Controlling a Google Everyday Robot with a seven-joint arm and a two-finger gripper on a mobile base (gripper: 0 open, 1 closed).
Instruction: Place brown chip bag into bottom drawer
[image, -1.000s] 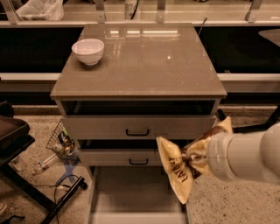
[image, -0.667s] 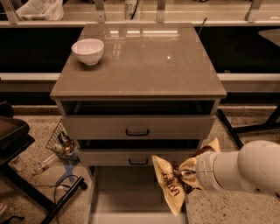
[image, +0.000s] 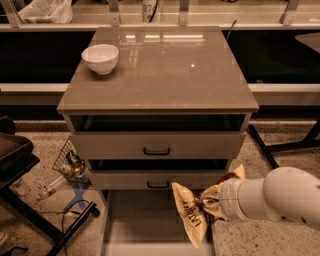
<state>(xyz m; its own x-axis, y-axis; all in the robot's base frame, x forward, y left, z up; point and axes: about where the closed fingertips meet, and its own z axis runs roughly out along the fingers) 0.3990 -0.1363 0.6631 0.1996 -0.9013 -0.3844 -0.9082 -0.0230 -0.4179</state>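
The brown chip bag (image: 192, 214) hangs from my gripper (image: 214, 202), mostly tan with dark brown markings. It is over the right side of the open bottom drawer (image: 145, 225), a wide shallow tray pulled out below the cabinet. My white arm (image: 272, 197) reaches in from the right. The gripper is shut on the bag's upper part; the fingers are mostly hidden by the bag.
The cabinet top (image: 160, 70) bears a white bowl (image: 100, 58) at its left rear. Two upper drawers with black handles (image: 156, 151) are partly open. A wire basket and cables (image: 70, 165) lie on the floor at left, beside a dark cart (image: 15, 160).
The arm has moved down with the bag, lowering it over the drawer's right side.
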